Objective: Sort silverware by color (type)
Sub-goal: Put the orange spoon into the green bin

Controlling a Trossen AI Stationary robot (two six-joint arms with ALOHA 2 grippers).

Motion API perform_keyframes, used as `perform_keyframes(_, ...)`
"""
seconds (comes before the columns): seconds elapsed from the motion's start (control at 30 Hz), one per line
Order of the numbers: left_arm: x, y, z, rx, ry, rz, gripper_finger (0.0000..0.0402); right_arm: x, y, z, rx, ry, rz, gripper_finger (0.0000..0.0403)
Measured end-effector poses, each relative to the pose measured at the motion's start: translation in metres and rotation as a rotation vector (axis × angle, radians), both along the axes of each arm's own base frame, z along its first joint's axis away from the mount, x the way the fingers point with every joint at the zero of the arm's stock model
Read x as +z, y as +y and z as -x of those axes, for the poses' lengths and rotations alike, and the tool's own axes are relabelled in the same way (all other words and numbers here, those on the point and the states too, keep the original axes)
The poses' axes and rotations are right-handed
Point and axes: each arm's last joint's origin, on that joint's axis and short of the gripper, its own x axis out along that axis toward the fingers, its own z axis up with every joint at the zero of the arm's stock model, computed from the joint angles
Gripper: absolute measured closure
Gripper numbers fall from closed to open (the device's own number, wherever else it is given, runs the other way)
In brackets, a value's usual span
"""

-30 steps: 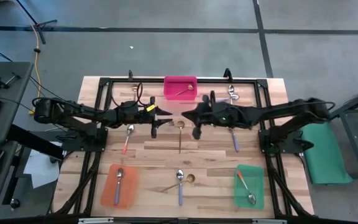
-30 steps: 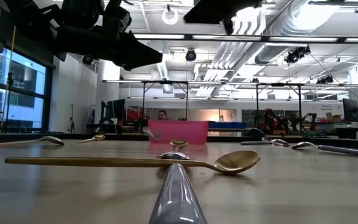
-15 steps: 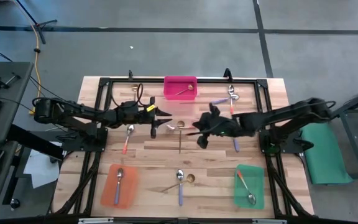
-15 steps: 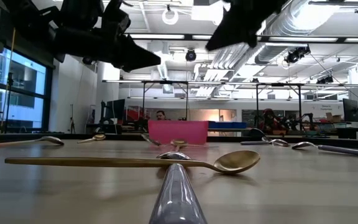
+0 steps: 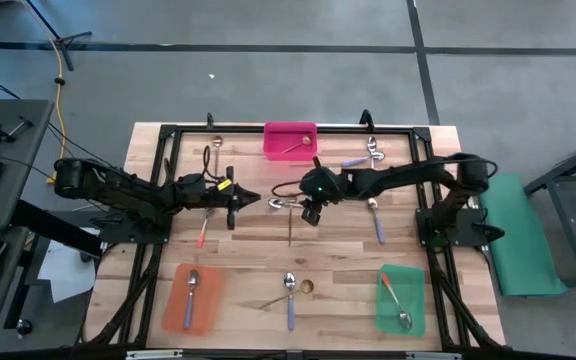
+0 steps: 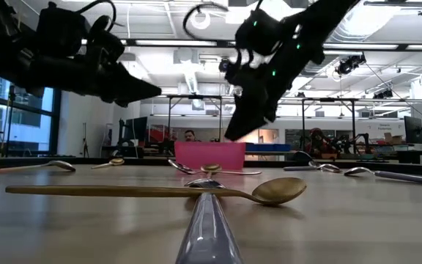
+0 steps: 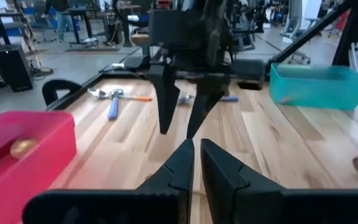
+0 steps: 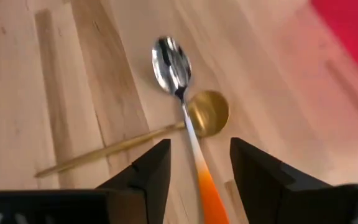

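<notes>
An orange-handled spoon (image 8: 178,68) lies on the table near the middle, its handle crossing a gold spoon (image 8: 210,113) just beside that spoon's bowl. My right gripper (image 8: 197,149) hangs open over it, slanting down, with one finger on each side of the orange handle (image 8: 205,186), and it shows no touch. From above, the silver bowl (image 5: 277,203) shows just left of my right gripper (image 5: 308,212), and the gold spoon (image 5: 290,225) points toward the near edge. My left gripper (image 5: 256,200) is level and shut on nothing, left of both spoons.
The pink tray (image 5: 280,150) at the far edge holds a gold spoon. The orange tray (image 5: 173,300) and the green tray (image 5: 418,300) at the near corners hold one spoon each. Loose spoons lie under the left arm (image 5: 205,222), at the right (image 5: 375,222), at the far right (image 5: 371,150) and near the front edge (image 5: 289,298).
My right gripper has come down and tipped nose-down over the two crossed spoons. My left gripper has drawn back toward the left edge, sunk a little and shut. The orange-handled spoon, a blur between the grippers before, now lies still on the table.
</notes>
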Motion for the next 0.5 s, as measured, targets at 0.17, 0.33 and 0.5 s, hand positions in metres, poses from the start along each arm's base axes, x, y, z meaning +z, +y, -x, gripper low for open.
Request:
perform_keyframes(0.17,-0.003,0.0,0.003,0.007,0.014,0.009,0.0383,-0.021,-0.007,-0.012,0.003,0.056,-0.034,0.0257)
perform_keyframes(0.33,-0.004,0.0,0.003,0.008,0.016,0.009,0.0383,-0.03,-0.008,-0.027,0.023,0.107,-0.055,0.026)
perform_keyframes(0.5,-0.003,0.0,0.003,0.009,0.016,0.001,0.0383,-0.035,-0.01,-0.034,0.025,0.166,-0.038,0.0261)
